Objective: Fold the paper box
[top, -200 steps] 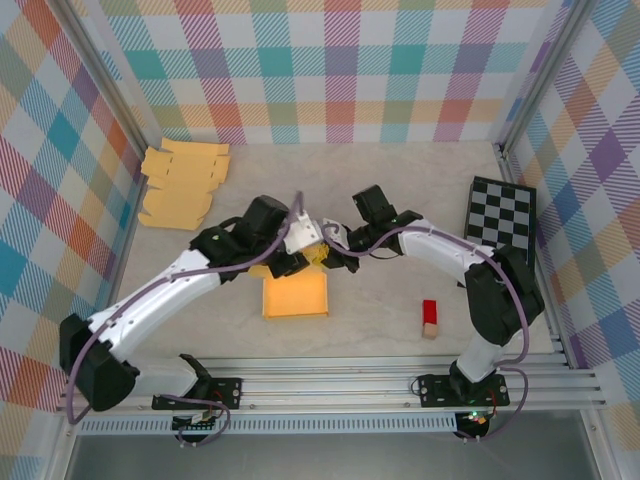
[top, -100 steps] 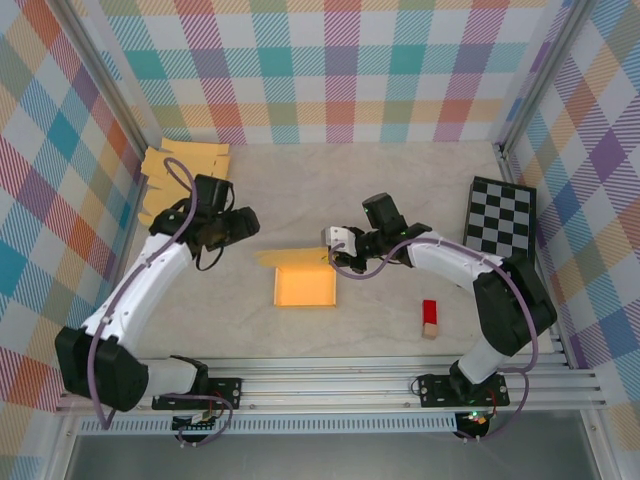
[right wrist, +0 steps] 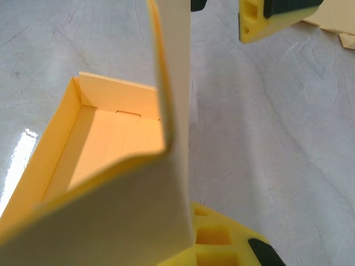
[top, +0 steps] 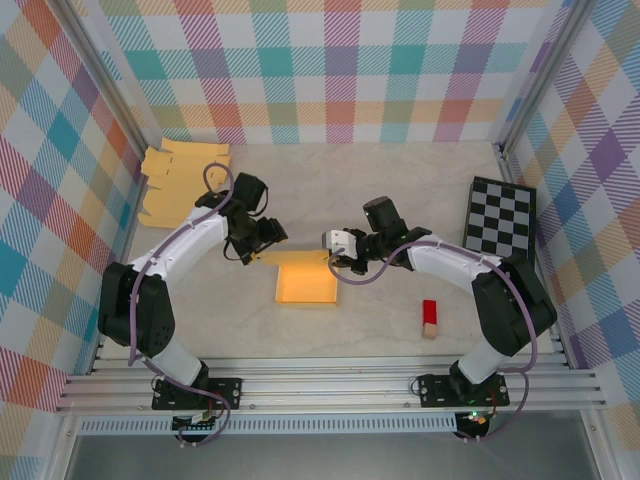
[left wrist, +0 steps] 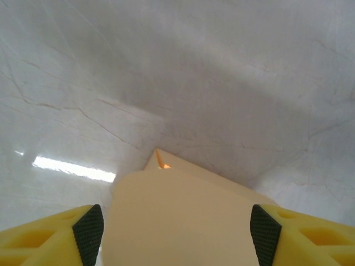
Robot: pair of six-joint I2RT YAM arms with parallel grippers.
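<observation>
Card this thin weighs next to nothing and is stiff only along its creases. The paper box (top: 305,280) will therefore probably skate over the smooth table (top: 400,180) at any sideways push, and a panel squeezed across its width would likely buckle or take a crease in the wrong place. The safer hold looks like a flat pinch on a flap's free edge close to a fold line, with the other arm steadying the tray. The box sits in the middle of the table between the two arms. It is a shallow open tray, bright orange-yellow inside and paler cream on its outer faces, with low walls raised around its floor. A long flap (right wrist: 173,61) stands upright at its far side. The right gripper (top: 341,254) is at the far right corner of the box with its jaws closed flat on that flap, the card pinched between them. The left gripper (top: 262,240) is at the far left corner with its jaws set wide apart. The flap's pale face lies between its black pads (left wrist: 89,233), close to each but not visibly clamped, so it seems to straddle the card rather than hold it.
</observation>
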